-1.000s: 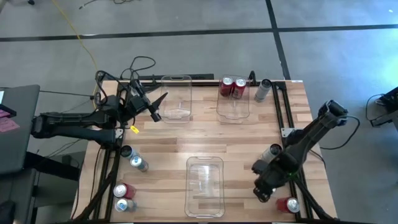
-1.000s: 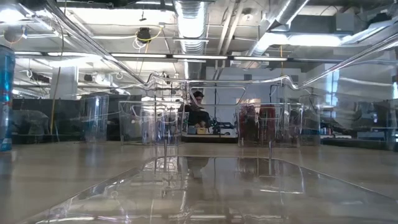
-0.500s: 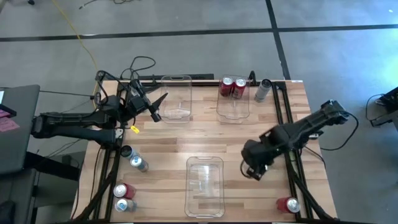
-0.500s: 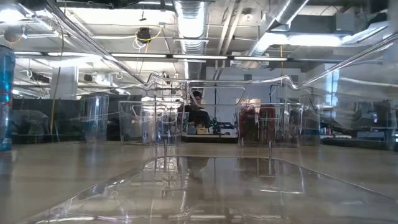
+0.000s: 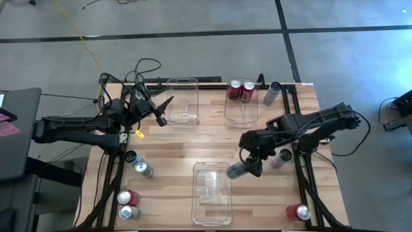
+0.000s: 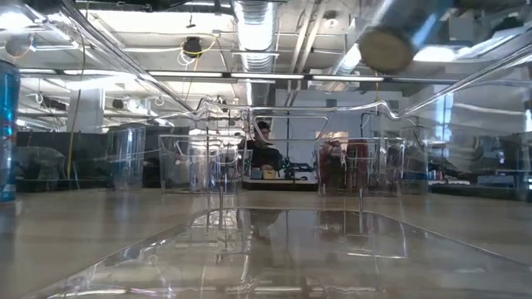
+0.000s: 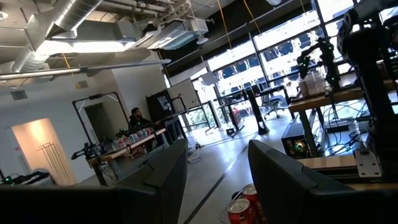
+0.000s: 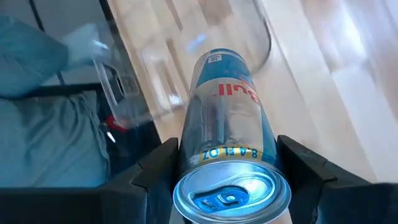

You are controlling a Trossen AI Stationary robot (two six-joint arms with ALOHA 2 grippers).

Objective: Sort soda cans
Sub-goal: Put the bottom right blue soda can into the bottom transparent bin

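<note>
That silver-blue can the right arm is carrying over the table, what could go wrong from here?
1. The right gripper holds the silver-blue metal can tilted near its top end only; it might slip out.
2. It hangs beside the clear plastic bin at the table's near edge; released too early, it could strike the rim or miss.
3. Another silver can stands under the arm and could be knocked over.

Overhead camera looks straight down; table-level camera faces the room. Right wrist camera sits close behind the right gripper (image 8: 227, 168), whose can (image 8: 225, 134) the overhead shares.
</note>
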